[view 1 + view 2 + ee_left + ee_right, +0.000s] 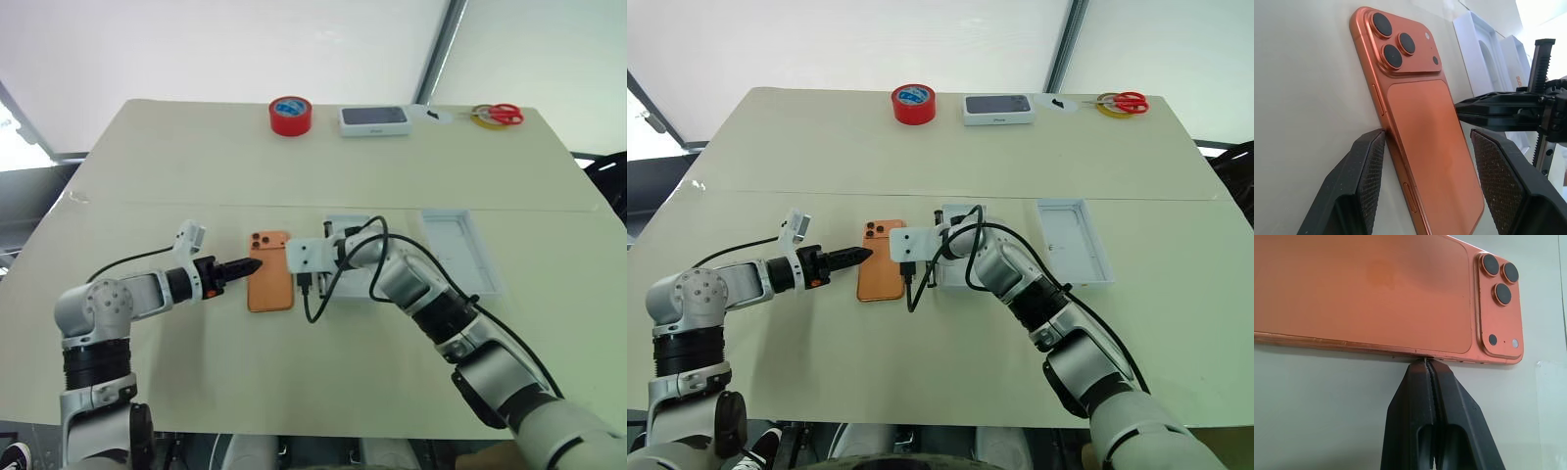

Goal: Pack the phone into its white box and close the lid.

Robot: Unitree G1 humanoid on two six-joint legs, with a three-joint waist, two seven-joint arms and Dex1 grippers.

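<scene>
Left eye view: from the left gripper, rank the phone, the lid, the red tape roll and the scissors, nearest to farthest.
1. The phone, right at the left gripper, lying flat on the table.
2. The red tape roll, at the table's far edge, ahead of the gripper.
3. The lid, across to the right, beyond the right arm.
4. The scissors, at the far right corner.

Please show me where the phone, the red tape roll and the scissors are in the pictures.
phone (pixel 270 281): left eye view, middle of its orange back.
red tape roll (pixel 290 116): left eye view, on its red side wall.
scissors (pixel 506 115): left eye view, on the red handles.
</scene>
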